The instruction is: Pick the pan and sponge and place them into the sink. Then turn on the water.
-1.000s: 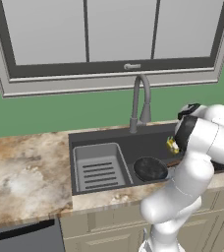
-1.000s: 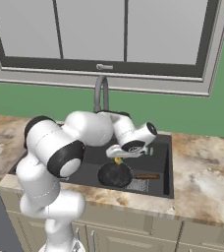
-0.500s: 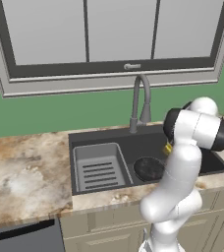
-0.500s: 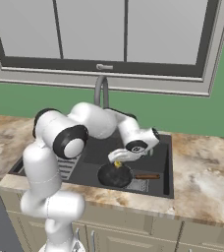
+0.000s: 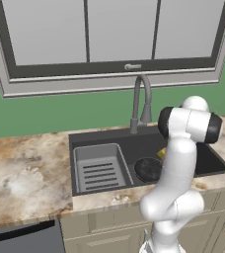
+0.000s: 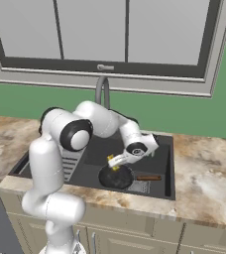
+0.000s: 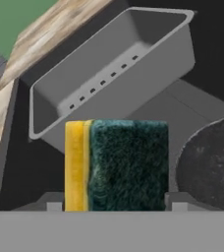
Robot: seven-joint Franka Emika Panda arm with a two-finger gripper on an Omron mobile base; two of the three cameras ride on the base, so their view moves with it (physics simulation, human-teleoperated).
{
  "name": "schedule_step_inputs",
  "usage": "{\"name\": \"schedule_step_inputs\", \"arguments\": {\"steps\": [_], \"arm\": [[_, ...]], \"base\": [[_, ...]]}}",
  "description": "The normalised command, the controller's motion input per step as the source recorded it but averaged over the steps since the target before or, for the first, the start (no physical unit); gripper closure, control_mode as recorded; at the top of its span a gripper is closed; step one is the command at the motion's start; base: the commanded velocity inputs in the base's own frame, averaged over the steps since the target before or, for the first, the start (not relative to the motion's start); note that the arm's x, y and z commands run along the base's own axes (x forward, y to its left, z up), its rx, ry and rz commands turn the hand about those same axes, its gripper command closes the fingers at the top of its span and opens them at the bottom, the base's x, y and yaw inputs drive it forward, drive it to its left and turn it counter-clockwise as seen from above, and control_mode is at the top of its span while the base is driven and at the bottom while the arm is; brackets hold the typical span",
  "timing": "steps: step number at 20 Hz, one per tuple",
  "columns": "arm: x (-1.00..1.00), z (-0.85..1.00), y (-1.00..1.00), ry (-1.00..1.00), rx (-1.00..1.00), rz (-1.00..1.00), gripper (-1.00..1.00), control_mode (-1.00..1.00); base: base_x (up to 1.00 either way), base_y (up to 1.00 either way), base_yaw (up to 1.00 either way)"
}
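My gripper (image 6: 116,161) is shut on the sponge (image 6: 113,159), a yellow block with a dark green face, and holds it low inside the sink (image 6: 167,158). The sponge hangs just above the rim of the black pan (image 6: 116,177). The pan lies on the basin floor with its brownish handle (image 6: 148,177) pointing right. In the hand view the sponge (image 7: 116,165) sits between my fingertips (image 7: 178,201), and the pan (image 7: 212,162) is at the right. From the left base my arm hides the gripper; part of the sponge (image 5: 161,153) and the pan (image 5: 147,168) show. No water is in view at the faucet (image 5: 139,97).
The grey ribbed rack insert (image 5: 99,168) takes up the left part of the basin, also the rack (image 7: 109,64) ahead of the hand. Marbled counter (image 5: 20,173) runs on both sides, with a window behind the faucet.
The arm has folded in and the gripper has carried the sponge slightly down and left, closer to the pan. The pan has stayed in place.
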Motion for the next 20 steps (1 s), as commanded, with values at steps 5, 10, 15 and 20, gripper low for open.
{"name": "schedule_step_inputs", "arguments": {"steps": [5,10,15,20], "arm": [[0.09,-0.10,0.15,-0.17,-0.02,0.09,1.00,-1.00],[0.13,-0.18,0.14,-0.21,-0.05,0.04,1.00,-1.00],[0.17,-0.22,0.16,-0.17,-0.03,-0.01,1.00,-1.00],[0.13,-0.15,0.12,-0.04,0.00,0.00,1.00,-1.00]], "base": [[0.00,0.00,0.00],[0.00,0.00,0.00],[0.00,0.00,0.00],[0.00,0.00,0.00]]}}
